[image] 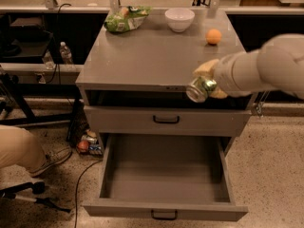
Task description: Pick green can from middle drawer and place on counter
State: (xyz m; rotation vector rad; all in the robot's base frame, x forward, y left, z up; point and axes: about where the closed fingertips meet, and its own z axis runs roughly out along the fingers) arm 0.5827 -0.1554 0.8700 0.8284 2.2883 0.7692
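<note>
My gripper (204,83) is shut on the green can (200,89), which lies tilted with its silver end facing the camera. It hangs at the level of the counter's front edge, near the right corner, just in front of the counter (152,56). The pale arm reaches in from the right. The middle drawer (164,175) is pulled fully out below and its inside shows nothing in it. Its black handle (164,215) is at the front.
A closed drawer with a black handle (166,119) sits above the open one. On the counter's far side are a green-and-white snack bag (126,18), a white bowl (179,19) and an orange (213,36). Bottles stand on a ledge and cables (88,141) lie on the floor at the left.
</note>
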